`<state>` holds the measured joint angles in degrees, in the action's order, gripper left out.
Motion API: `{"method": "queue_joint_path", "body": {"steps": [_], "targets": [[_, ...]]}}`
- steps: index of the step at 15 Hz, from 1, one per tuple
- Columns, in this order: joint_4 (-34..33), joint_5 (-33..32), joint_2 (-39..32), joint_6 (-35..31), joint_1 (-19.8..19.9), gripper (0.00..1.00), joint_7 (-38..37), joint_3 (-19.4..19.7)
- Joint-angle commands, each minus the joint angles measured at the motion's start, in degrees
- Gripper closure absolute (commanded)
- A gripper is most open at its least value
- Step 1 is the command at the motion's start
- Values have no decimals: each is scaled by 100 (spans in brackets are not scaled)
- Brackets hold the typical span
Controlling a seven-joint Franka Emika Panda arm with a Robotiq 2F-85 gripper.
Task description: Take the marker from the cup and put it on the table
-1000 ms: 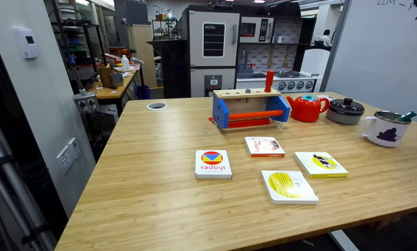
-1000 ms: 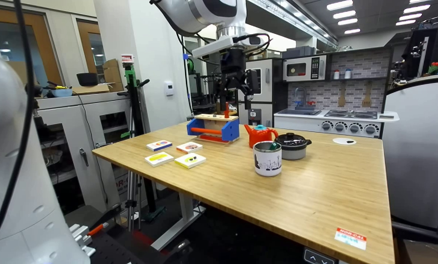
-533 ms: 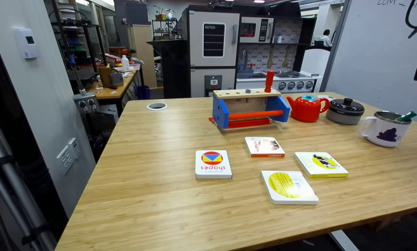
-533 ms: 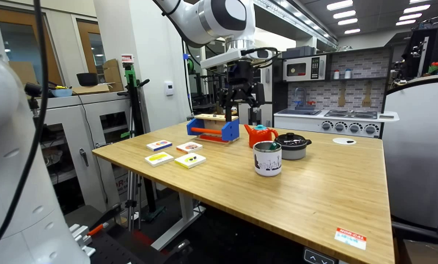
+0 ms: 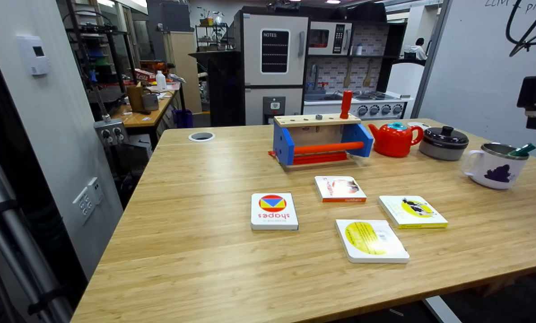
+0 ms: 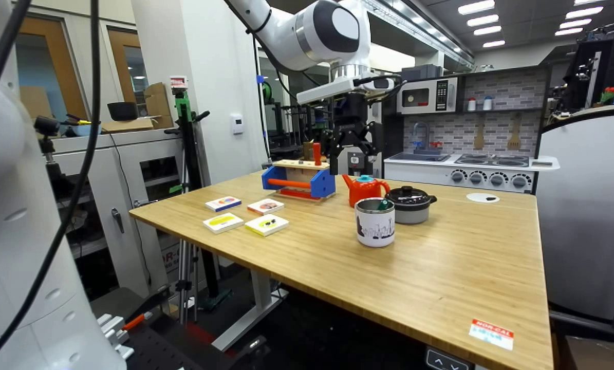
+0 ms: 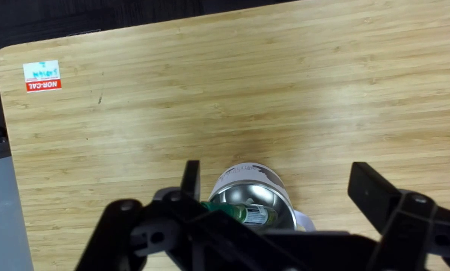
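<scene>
The white cup with the dark patch stands upright on the table in both exterior views (image 5: pixel 496 170) (image 6: pixel 375 229). It also shows in the wrist view (image 7: pixel 247 174), under my gripper. The green marker (image 5: pixel 523 150) leans inside the cup with its end above the rim. It also shows in an exterior view (image 6: pixel 384 204) and the wrist view (image 7: pixel 243 212), partly hidden by a finger. My gripper (image 6: pixel 352 165) is open and empty, above table height and apart from the cup. In the wrist view its fingers (image 7: pixel 279 180) are wide apart. The table (image 5: pixel 182 251) is light wood.
A red teapot (image 5: pixel 394 141) and a grey pot with a black lid (image 5: pixel 443 146) stand beside the cup. A blue toy bench (image 5: pixel 283 146) with a red peg stands farther off. Several small books, one marked shapes (image 5: pixel 274 220), lie on the table.
My gripper has moved down and toward the cup, coming farther into view in both exterior views. The cup, the marker and the other objects have not moved.
</scene>
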<state>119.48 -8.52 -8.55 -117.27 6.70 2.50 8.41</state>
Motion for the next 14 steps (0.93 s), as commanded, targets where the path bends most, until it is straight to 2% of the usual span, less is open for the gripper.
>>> {"method": "queue_joint_path", "body": {"steps": [1,14], "targets": [[-146,45,-109,-47,60,0,11,-20],[-306,88,-282,61,103,0,8,3]]}}
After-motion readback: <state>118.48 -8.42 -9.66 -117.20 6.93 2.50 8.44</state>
